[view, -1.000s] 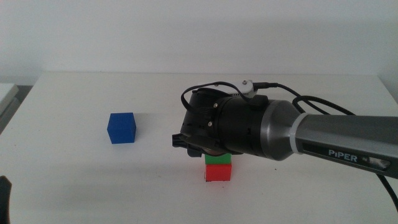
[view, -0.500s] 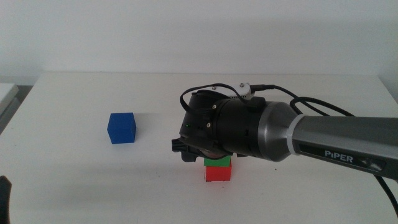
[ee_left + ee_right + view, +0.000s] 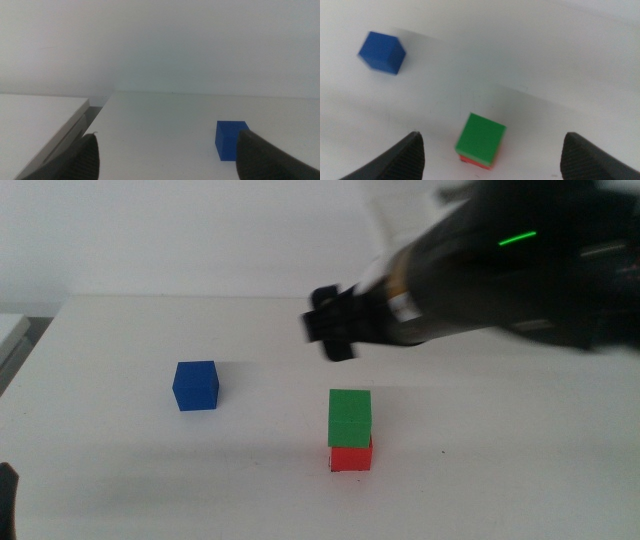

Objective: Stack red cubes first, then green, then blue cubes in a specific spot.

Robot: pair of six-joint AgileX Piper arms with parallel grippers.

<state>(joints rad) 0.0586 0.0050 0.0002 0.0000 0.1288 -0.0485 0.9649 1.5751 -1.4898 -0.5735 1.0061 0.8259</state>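
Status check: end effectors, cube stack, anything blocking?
Right end effector open, above the stack; left end effector open, waiting. Green cube on red cube. Blue cube unobstructed.

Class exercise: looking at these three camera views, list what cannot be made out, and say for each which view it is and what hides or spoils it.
1. Red cube, right wrist view: mostly hidden under the green cube.
2. Right gripper, middle view: motion-blurred, so its jaws are unclear there.
3. Blue cube, left wrist view: one side covered by the left gripper.
4. The marked spot: hidden under the stack in all views.
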